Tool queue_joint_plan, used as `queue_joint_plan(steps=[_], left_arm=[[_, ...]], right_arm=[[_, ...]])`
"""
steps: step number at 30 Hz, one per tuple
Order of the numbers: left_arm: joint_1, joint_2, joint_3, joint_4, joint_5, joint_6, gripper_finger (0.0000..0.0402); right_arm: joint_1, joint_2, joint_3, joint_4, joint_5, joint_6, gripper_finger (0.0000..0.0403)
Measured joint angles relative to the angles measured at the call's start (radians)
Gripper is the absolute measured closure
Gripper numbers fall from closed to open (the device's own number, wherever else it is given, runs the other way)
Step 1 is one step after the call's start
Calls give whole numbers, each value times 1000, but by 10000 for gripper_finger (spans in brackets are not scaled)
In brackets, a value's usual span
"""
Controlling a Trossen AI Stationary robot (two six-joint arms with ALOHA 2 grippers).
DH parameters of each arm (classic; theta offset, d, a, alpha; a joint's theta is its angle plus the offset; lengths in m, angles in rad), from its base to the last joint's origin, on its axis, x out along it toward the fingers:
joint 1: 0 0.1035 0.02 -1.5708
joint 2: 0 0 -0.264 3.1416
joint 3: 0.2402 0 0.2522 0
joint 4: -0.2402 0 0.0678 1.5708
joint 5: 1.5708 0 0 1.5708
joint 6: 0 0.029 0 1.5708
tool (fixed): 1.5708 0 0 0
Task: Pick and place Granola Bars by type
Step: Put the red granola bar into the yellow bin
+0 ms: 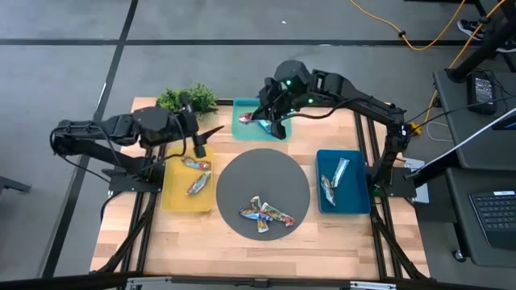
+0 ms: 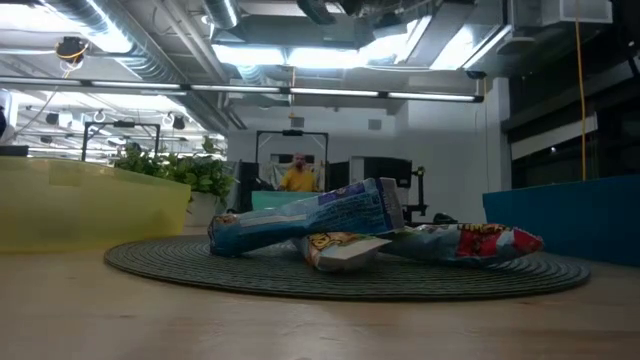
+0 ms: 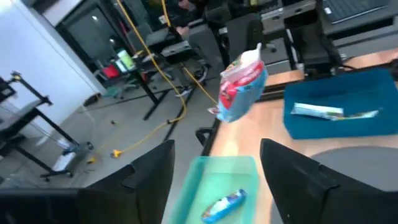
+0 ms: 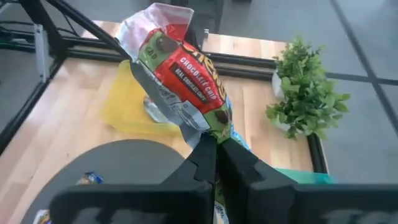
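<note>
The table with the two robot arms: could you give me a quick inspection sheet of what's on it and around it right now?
Surface: wooden table with a round grey mat in the middle.
Job's things: three or so granola bars piled on the mat; two in the yellow tray; two in the dark-blue tray; one in the teal tray.
Clutter: potted plant at the far edge.
Grippers: right hand over the teal tray, shut on a red-wrapped bar; left hand open by the yellow tray.
Cables: yellow cable on the floor.
Surroundings: desks with a laptop; a person far behind.
</note>
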Motion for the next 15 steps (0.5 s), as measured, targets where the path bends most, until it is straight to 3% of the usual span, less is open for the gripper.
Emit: queue_joint_plan(steps=[9,15], left_arm=[[64,63,0,186,116,27,142],[84,111,-1,271,177,27,142]], right_arm=[[-57,-2,0,73,-159,-16,387],[-61,-2,0,141,-197,-33,387]])
